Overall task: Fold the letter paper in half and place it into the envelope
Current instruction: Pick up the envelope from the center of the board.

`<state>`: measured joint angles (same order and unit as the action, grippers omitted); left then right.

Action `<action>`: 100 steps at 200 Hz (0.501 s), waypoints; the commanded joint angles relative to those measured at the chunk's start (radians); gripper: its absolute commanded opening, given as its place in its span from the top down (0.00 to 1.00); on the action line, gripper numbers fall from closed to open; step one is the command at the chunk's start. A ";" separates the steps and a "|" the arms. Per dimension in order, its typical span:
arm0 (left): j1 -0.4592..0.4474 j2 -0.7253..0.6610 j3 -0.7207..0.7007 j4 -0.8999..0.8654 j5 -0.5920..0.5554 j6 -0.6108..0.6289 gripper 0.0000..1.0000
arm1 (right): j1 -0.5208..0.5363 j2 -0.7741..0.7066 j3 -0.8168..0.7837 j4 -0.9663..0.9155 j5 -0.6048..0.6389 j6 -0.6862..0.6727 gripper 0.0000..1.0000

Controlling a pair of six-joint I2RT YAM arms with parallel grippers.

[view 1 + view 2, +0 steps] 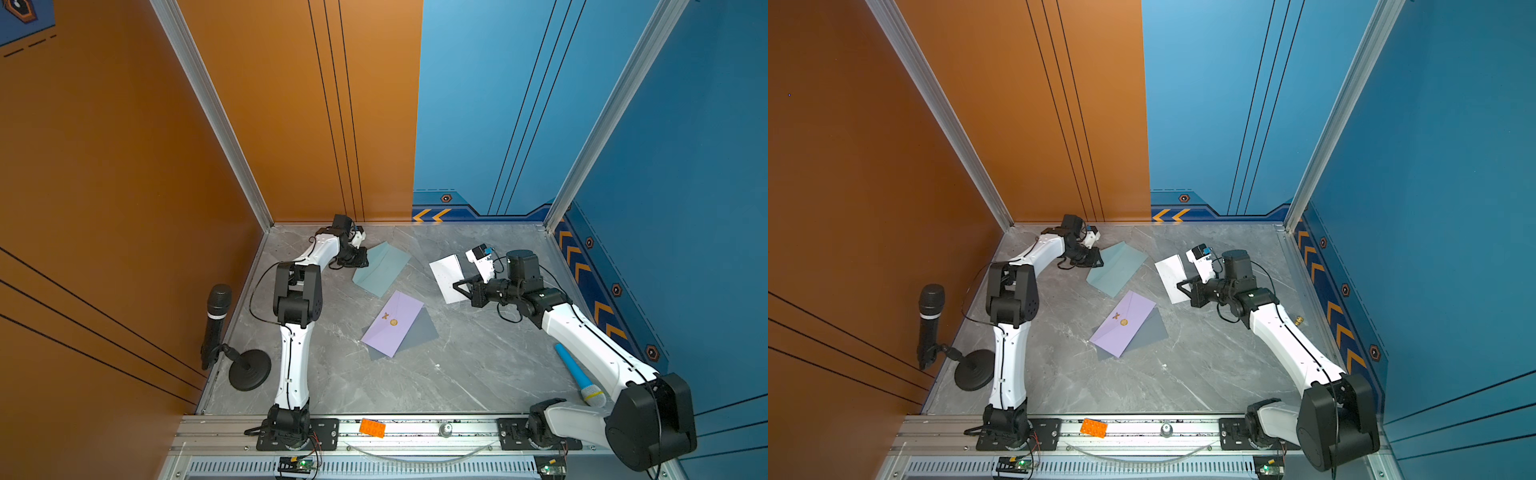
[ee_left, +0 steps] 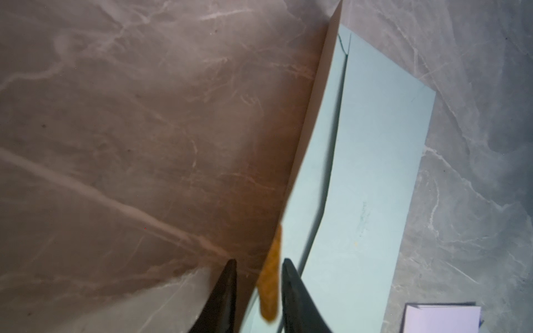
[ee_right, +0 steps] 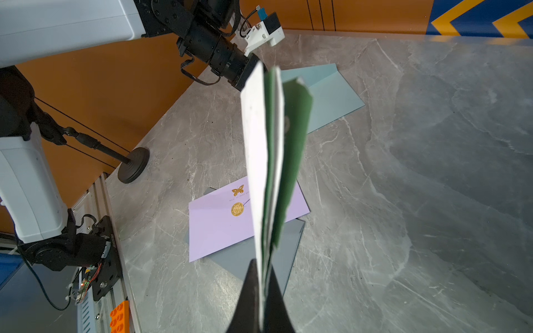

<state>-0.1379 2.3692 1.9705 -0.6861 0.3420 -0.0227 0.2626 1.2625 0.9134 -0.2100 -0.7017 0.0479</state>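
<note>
Right wrist view shows the folded letter paper, white outside and green inside, pinched edge-on in the fully closed right end effector and held clear of the table. In a top view the teal envelope lies at the back of the table on the left arm's side, well apart from the paper; the left end effector sits at its raised flap, jaws part-way apart astride the flap tip and its orange seal sticker, a gap showing on each side. Nearer the middle, a lilac envelope overlaps a grey envelope.
</note>
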 commanded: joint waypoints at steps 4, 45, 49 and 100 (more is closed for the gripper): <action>-0.003 0.028 0.039 -0.027 -0.011 -0.013 0.81 | -0.002 -0.005 0.017 -0.023 0.011 -0.006 1.00; -0.003 0.040 0.050 -0.025 0.000 -0.030 0.89 | -0.003 -0.016 0.013 -0.025 0.011 -0.006 1.00; -0.002 0.041 0.051 -0.027 0.000 -0.031 0.89 | -0.003 -0.018 0.012 -0.025 0.012 -0.006 1.00; -0.003 0.030 0.040 -0.026 0.021 -0.024 0.95 | -0.006 -0.034 0.012 -0.029 0.013 -0.009 1.00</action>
<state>-0.1375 2.3882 1.9980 -0.6857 0.3454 -0.0528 0.2619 1.2617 0.9134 -0.2104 -0.7017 0.0479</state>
